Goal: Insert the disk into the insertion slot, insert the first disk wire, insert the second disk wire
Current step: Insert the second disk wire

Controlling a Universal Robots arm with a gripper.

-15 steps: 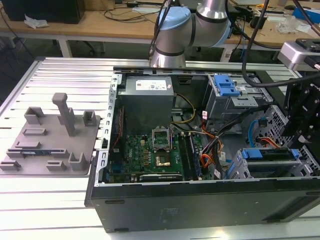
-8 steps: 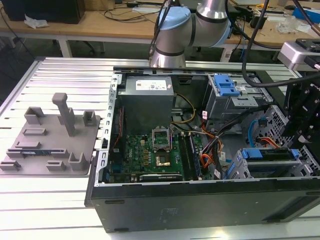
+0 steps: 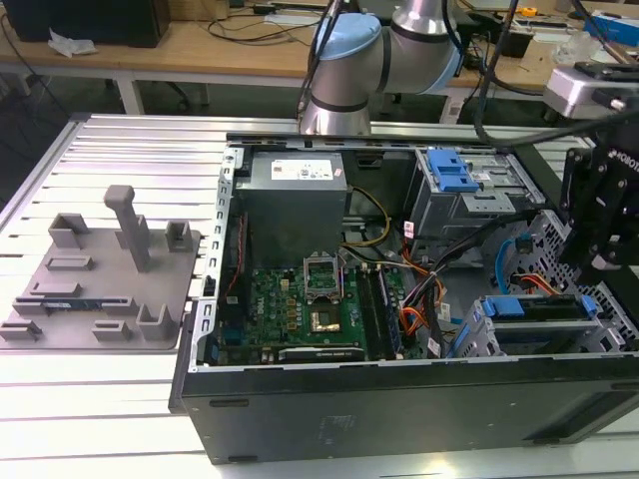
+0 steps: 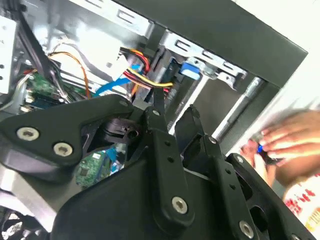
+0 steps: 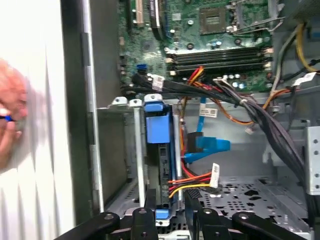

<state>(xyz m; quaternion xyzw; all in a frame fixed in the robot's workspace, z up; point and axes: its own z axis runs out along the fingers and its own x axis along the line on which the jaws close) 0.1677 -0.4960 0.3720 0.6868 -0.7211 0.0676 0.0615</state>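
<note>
The disk (image 5: 159,150), edged by its blue carrier, sits inside the insertion slot (image 5: 120,165), a grey metal cage at the case's front corner. The exterior view shows the same disk (image 3: 519,305) in the slot (image 3: 479,334) at the lower right. A blue flat wire (image 5: 210,146) and a red-and-yellow wire bundle (image 5: 192,185) lie right beside the disk; whether either is plugged in I cannot tell. My gripper (image 5: 172,220) hovers just above the cage, open, its fingers (image 4: 159,115) apart with nothing between them. In the exterior view the gripper (image 3: 597,261) hangs over the cage's right side.
The open computer case (image 3: 399,409) holds a motherboard (image 3: 310,299), a power supply (image 3: 295,180) and a second bay with a blue latch (image 3: 454,175). Loose cables (image 5: 250,105) cross above the cage. A person's hand (image 5: 10,115) rests outside the case wall. A grey fixture (image 3: 100,279) lies at the exterior view's left.
</note>
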